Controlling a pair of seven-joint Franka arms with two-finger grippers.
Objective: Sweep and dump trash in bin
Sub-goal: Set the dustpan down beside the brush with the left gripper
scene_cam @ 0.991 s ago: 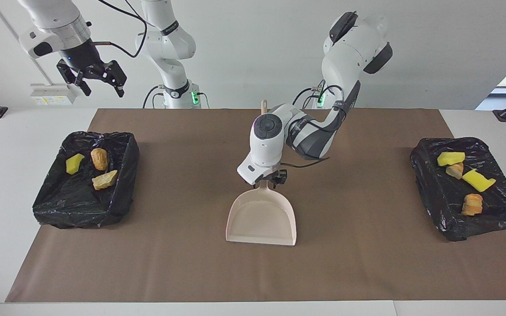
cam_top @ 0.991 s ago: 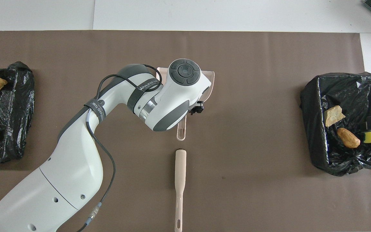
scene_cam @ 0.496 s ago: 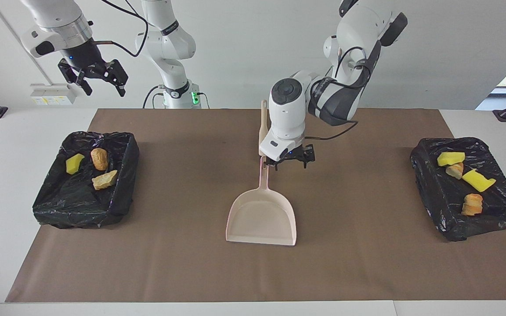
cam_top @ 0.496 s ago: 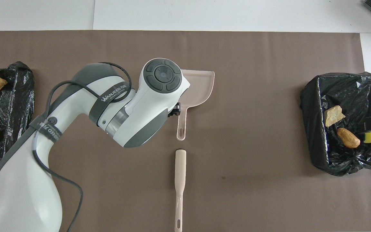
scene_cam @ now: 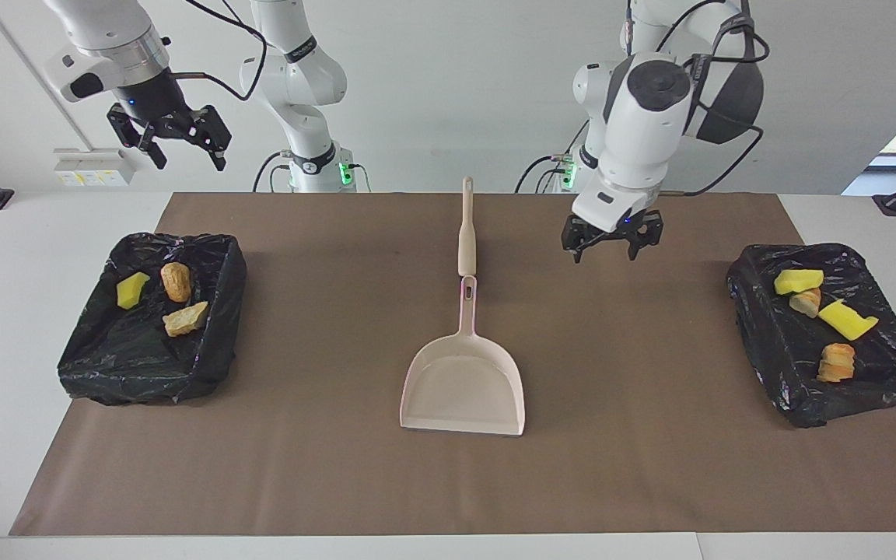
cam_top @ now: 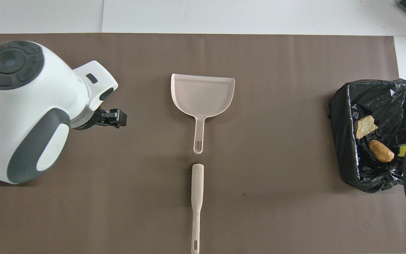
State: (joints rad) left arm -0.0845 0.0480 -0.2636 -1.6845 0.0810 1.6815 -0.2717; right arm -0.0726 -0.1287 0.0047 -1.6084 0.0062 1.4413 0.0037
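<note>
So the trash is all binned as far as I can tell. Three pieces (a yellow sponge [scene_cam: 132, 289], a brown bread chunk [scene_cam: 176, 281] and a tan chunk [scene_cam: 186, 319]) sit in the black-lined bin [scene_cam: 106, 358] at the right arm's end of the table, around 9 o'clock in the facing view. Four more, two yellow sponge pieces [scene_cam: 798, 281] and two bread bits [scene_cam: 836, 362], sit in the other bin [scene_cam: 798, 389] at 3 o'clock. I don't see any scraps on the brown mat [scene_cam: 650, 467].

The pink dustpan [scene_cam: 463, 389] lies flat mid-mat with nothing in it, its handle pointing toward the robots, and the brush handle [scene_cam: 466, 229] lies in line with it, just short of touching.

The left gripper [scene_cam: 611, 241] hangs in the air with its fingers spread and nothing in them, over bare mat at about 2 o'clock from the dustpan. The right gripper [scene_cam: 177, 141] is up high near the bin at its own end, also spread wide and holding nothing; that arm looks parked.

What could still go wrong? Not much, I'd guess. If either arm drops low on its way home it could snag the loose bin liner and tip scraps back out, or clip the brush handle and shove it into the dustpan.
</note>
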